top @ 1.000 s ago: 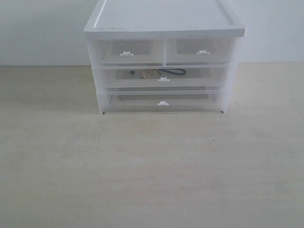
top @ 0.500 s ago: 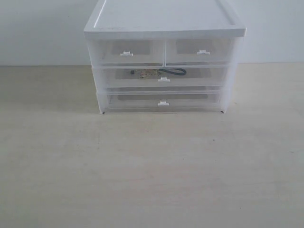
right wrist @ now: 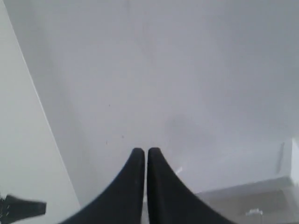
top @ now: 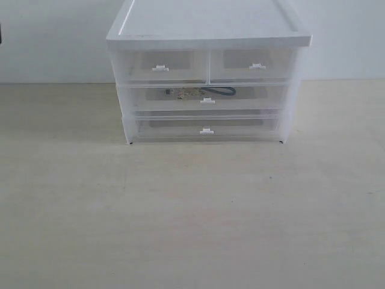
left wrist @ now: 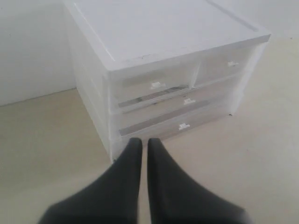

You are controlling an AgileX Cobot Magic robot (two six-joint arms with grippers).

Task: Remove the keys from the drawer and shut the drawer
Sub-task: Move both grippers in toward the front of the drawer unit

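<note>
Upper centre, the unit is translucent white; through the drawer show gold-coloured keys with a black cord. The table is pale beige, faintly grained. The left gripper and right gripper are black.

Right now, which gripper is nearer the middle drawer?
Probably left. The left gripper hangs in front of the drawer, facing it; the right gripper faces mostly wall.
</note>
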